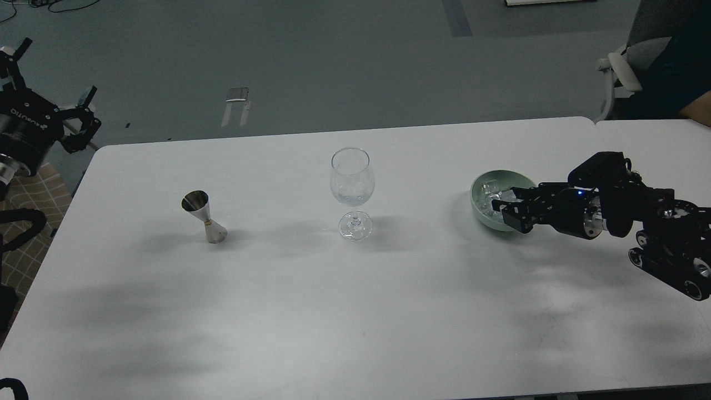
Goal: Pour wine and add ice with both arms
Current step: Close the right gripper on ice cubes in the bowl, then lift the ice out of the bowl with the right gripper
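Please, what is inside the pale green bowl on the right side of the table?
The bowl holds clear ice cubes. The right end effector reaches over its right rim and covers part of the inside, so the full number of cubes cannot be seen.

A single view from the robot's head, set high and looking forward and down across a white bench [355,311]. The near edge runs along the bottom of the frame; grey floor [333,61] fills the top beyond the far edge. The left arm [28,128] enters at the left edge, the right arm [639,222] at the right.
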Tool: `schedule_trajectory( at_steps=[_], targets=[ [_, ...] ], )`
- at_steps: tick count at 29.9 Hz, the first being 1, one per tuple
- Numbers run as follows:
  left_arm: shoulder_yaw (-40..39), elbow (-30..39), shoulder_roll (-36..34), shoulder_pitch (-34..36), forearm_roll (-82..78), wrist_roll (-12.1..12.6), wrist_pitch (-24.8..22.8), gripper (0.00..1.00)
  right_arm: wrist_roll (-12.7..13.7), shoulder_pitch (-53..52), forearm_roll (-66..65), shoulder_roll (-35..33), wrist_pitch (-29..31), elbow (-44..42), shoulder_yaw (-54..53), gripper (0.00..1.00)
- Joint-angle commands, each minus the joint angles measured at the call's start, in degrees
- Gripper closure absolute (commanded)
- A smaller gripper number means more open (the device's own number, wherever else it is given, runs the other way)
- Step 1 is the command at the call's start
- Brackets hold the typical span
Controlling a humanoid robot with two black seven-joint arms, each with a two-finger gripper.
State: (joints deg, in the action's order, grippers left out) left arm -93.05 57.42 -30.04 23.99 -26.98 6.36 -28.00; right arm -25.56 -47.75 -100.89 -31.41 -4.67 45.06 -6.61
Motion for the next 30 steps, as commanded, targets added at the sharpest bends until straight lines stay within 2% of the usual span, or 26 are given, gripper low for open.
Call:
schedule_trajectory(
  at_steps=[1, 8, 14, 19, 26, 30],
  targets=[
    [-0.02, 0.06, 0.07, -0.09, 0.00, 0.06, 0.00, 0.02, 0.07, -0.15, -0.01, 0.21, -0.08, -0.33, 0.11, 0.47],
    [-0.02, 0.06, 0.07, 0.00, 0.00, -0.03, 0.00, 0.02, -0.01, -0.77, -0.01, 0.30, 0.01, -1.03, 0.29, 0.57],
    [-0.02, 0.06, 0.07, -0.09, 0.00, -0.03, 0.00, 0.02, -0.01, -0.86, -0.01, 0.30, 0.01, -1.03, 0.55, 0.70],
    [-0.02, 0.06, 0.07, -0.26, 0.00, -0.03, 0.00, 0.02, -0.01, -0.77, 0.08, 0.30, 0.01, -1.03, 0.55, 0.85],
    [-0.02, 0.06, 0.07, -0.35, 0.09, -0.03, 0.00, 0.02, -0.01, -2.43, 0.52, -0.49, -0.34, 0.64, 0.02, 0.89],
    [-0.11, 0.06, -0.02, -0.18, 0.00, -0.03, 0.00, 0.02, -0.10, -8.22, 0.87, -5.40, -0.60, 5.72, -0.24, 0.89]
  ],
)
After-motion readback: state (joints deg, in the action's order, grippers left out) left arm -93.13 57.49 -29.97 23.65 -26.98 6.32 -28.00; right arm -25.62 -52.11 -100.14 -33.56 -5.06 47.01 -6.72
